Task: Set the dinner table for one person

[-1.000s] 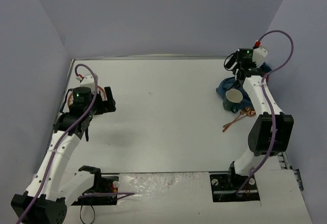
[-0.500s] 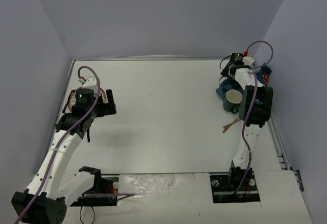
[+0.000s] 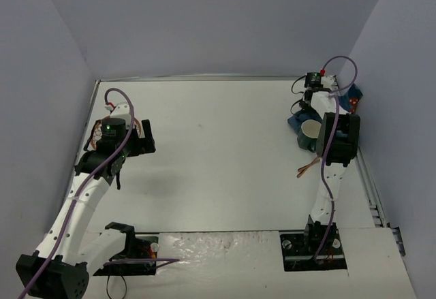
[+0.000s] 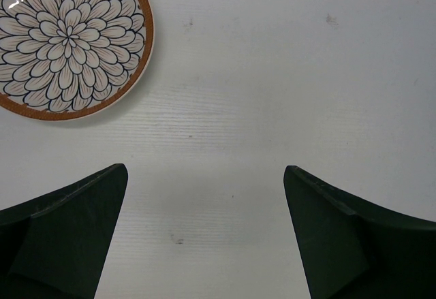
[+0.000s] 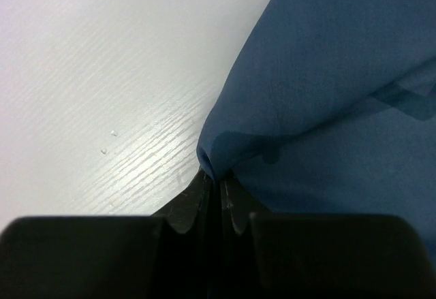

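**On the table, the setting has hardly begun**

At the far right side of the big white table (image 3: 218, 156), the right hand (image 5: 219, 180) has its two fingers pressed together on a folded edge of the blue cloth (image 5: 327, 95). The cloth lies in a crumpled heap, not spread flat. A cup (image 3: 311, 130) is at the heap, touching it, and I cannot tell if it stands on the cloth or just beside it. Near them, a bit closer to the robot, lies a thin copper-coloured piece (image 3: 308, 167) that looks like a spoon handle; the arm hides part of it.

Over on the left side, the left hand (image 4: 204, 169) hangs above bare table with its fingers wide apart and nothing between them. The flower plate (image 4: 68, 40) with the orange rim lies flat on the table just beside that hand, not touched by it.

So how far along is the job? I think it is near the start. Nothing looks set in place yet. The plate is at one side, the cup and the copper-coloured piece at the other, well apart, and the cloth is bunched up. What is left, I think, is to spread the cloth flat in front, put the plate on it, and bring the cup and the copper-coloured piece next to the plate
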You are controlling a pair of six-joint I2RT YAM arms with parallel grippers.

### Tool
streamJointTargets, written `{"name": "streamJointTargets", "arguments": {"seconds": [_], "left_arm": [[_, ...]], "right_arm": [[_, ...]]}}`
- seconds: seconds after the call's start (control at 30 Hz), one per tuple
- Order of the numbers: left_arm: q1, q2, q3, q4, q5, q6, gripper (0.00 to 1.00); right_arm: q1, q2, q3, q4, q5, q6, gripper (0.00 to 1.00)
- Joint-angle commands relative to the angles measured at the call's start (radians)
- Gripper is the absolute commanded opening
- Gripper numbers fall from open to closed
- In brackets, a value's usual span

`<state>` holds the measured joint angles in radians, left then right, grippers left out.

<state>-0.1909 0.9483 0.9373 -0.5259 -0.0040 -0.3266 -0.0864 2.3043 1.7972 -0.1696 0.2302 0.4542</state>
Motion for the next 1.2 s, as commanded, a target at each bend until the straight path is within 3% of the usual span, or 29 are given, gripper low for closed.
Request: {"name": "streamJointTargets", "arguments": {"seconds": [0.0, 0.37, 0.53, 0.77, 0.97, 1.17], "left_arm": [[-0.004, 0.001, 0.023, 0.041, -0.011, -0.002, 0.97], [0.009, -0.007, 0.023, 0.04, -0.019, -0.008, 0.97], [0.014, -0.009, 0.023, 0.038, -0.022, -0.015, 0.97], [0.018, -0.015, 0.022, 0.027, -0.042, -0.04, 0.97], [0.018, -0.012, 0.013, -0.006, -0.081, -0.105, 0.97], [0.019, -0.046, -0.061, -0.018, -0.092, -0.245, 0.97]], "right_arm": [[0.018, -0.089, 0.07, 0.038, -0.063, -0.072, 0.0], [0.367, -0.306, 0.057, 0.067, -0.103, -0.303, 0.0], [0.559, -0.397, -0.06, 0.067, -0.089, -0.329, 0.0], [0.8, -0.545, -0.412, 0.063, -0.098, -0.363, 0.01], [0.968, -0.659, -0.703, 0.063, -0.115, -0.292, 0.14], [1.012, -0.783, -0.811, 0.048, -0.261, -0.253, 0.45]]}}
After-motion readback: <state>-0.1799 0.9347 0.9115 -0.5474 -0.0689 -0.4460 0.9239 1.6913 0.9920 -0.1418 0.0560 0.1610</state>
